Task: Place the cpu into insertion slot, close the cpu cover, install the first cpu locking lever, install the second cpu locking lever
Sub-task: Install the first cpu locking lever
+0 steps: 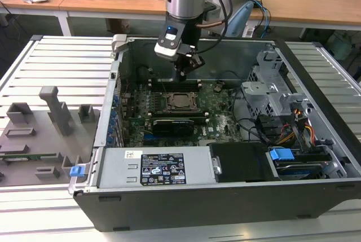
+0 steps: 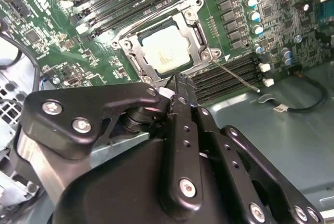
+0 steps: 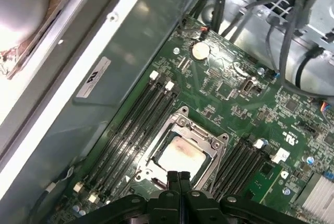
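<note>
The cpu (image 2: 164, 49) lies silver face up in the insertion slot (image 1: 181, 102) on the green motherboard, also seen in the first wrist view (image 3: 180, 156). The cpu cover (image 2: 197, 32) lies flat around it as a metal frame (image 3: 211, 148). One thin locking lever (image 2: 237, 76) juts out from the socket corner across the memory slots. My gripper (image 1: 182, 77) hangs just above the socket's far edge in the exterior view, apart from it. In both wrist views its fingertips (image 2: 177, 85) (image 3: 177, 178) are pressed together with nothing between them.
The open computer case (image 1: 316, 73) surrounds the board. A long black card (image 1: 176, 124) sits in front of the socket, the power supply (image 1: 155, 166) nearer still. A drive cage (image 1: 271, 92) and cables (image 1: 299, 132) stand at the exterior view's right. Grey fixtures (image 1: 42, 126) stand outside the case.
</note>
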